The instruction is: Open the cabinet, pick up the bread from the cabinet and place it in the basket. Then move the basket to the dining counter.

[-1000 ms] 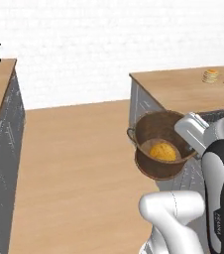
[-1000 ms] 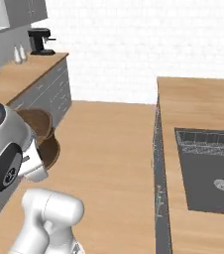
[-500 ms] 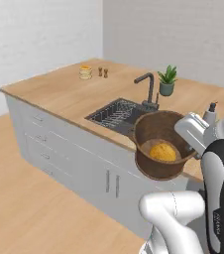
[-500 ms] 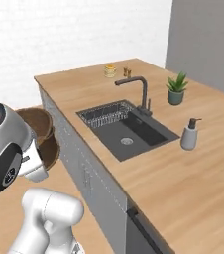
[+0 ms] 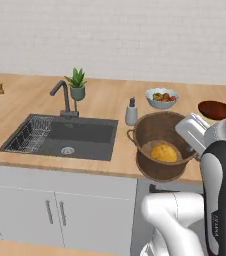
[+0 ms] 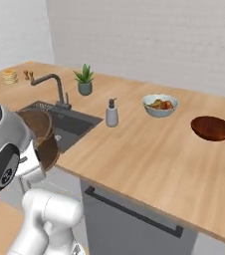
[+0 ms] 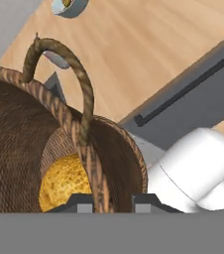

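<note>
Spanning pale brick wall [image 5: 135, 35], dining counter [image 6: 149, 149], sink [image 5: 70, 136]

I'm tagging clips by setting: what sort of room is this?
A kitchen, rendered: a wooden worktop with a dark sink and black tap, a fruit bowl, and white cupboards below.

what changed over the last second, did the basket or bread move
The base drove and turned, so the views swung from open floor to facing the dining counter and its sink. The gripper stays clamped on the basket rim, with the bread still inside.
</note>
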Motion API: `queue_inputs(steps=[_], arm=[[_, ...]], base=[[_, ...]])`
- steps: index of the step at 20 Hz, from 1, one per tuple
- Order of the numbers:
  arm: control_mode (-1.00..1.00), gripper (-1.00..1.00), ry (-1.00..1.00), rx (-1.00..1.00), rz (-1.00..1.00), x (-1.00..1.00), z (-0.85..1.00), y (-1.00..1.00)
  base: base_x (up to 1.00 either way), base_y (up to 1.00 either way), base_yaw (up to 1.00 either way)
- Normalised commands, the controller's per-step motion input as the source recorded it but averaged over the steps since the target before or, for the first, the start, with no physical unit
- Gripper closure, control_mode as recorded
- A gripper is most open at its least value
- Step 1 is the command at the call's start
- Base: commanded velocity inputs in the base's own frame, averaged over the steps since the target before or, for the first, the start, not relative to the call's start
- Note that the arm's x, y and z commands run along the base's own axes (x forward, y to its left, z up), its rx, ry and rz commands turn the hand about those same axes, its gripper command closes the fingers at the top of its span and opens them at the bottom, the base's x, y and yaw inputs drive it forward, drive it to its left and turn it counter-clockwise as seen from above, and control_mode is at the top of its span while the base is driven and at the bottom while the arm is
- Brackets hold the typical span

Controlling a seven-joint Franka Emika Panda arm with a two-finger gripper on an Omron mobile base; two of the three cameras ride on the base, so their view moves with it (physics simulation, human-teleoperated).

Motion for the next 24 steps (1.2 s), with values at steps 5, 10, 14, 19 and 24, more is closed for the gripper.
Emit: queue_inputs(steps=[5,10,14,19,24], arm=[[1.0,1.0,0.0,0.0,0.0,0.0,0.0,0.0],[1.0,1.0,0.0,0.0,0.0,0.0,0.0,0.0],[1.0,1.0,0.0,0.0,0.0,0.0,0.0,0.0],[1.0,1.0,0.0,0.0,0.0,0.0,0.0,0.0],[-1.0,1.0,0.0,0.0,0.0,0.56,-0.06,-0.33]], base=[[0.0,-0.34,-0.55],[0.17,-0.18,-0.39],[0.6,-0.01,-0.11],[0.47,-0.16,-0.01],[0.06,-0.03,0.0]])
